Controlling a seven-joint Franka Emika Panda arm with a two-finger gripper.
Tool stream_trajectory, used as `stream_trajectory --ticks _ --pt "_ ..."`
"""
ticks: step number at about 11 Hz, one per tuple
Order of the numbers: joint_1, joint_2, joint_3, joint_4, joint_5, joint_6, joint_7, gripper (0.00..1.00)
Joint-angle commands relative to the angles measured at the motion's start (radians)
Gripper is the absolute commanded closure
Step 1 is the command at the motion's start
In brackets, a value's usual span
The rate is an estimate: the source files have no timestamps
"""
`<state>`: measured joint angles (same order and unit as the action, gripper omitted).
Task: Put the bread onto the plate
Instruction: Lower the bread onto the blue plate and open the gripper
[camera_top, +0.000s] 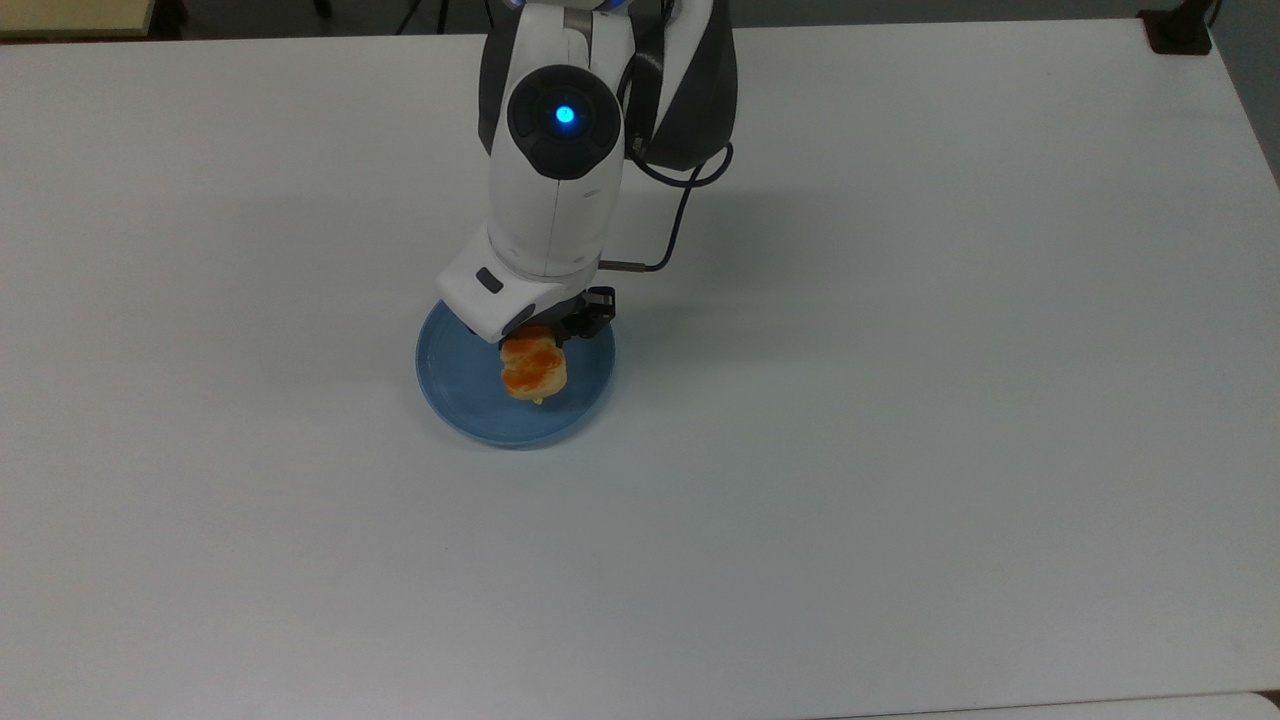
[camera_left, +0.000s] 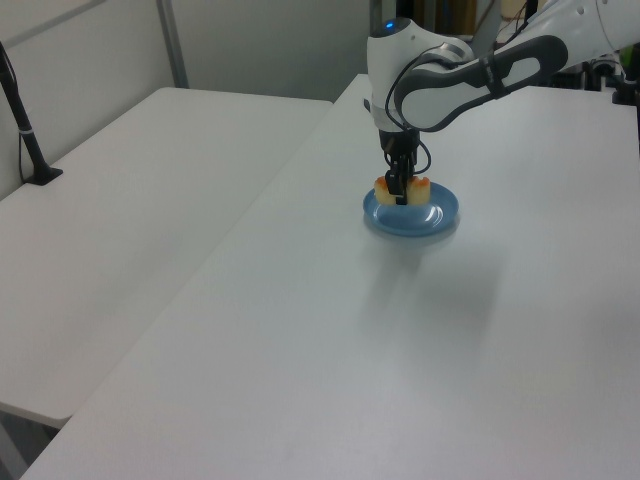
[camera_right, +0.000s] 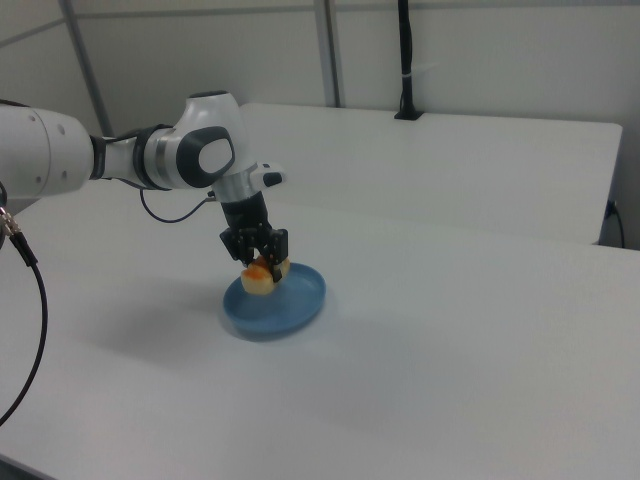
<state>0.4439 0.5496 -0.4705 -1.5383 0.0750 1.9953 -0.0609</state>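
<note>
The blue plate (camera_top: 452, 378) lies on the white table, a little to the top view's left of centre. My gripper (camera_top: 545, 334) points down over the plate, opening around the bread (camera_top: 533, 368), a pale roll with orange-brown glazed ridges. The roll is low inside the rim; I cannot tell whether it touches the plate's floor. In the left view the dark fingers (camera_left: 401, 186) open around the bread's middle above the plate (camera_left: 432, 216). The right view shows the gripper (camera_right: 262, 262) releasing the bread (camera_right: 258, 282) over the far-left part of the plate (camera_right: 302, 295).
A black clamp (camera_top: 1178, 30) sits at the table's far corner on the top view's right. A second white table (camera_left: 140, 180) adjoins on the left view's left, with a black post (camera_left: 24, 130) on it. A cable (camera_top: 672, 225) loops off the wrist.
</note>
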Motion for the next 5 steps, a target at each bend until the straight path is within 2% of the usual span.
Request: stream_trajectory --ticks 1,3,5 --pt "0.009 -0.017 -0.008 -0.045 -0.069 0.0 -0.011 0.0" --pt "0.013 -0.026 -0.008 -0.045 -0.081 -0.01 0.013 0.0" --pt "0.004 -0.092 0.015 -0.037 -0.083 -0.07 0.157 0.0"
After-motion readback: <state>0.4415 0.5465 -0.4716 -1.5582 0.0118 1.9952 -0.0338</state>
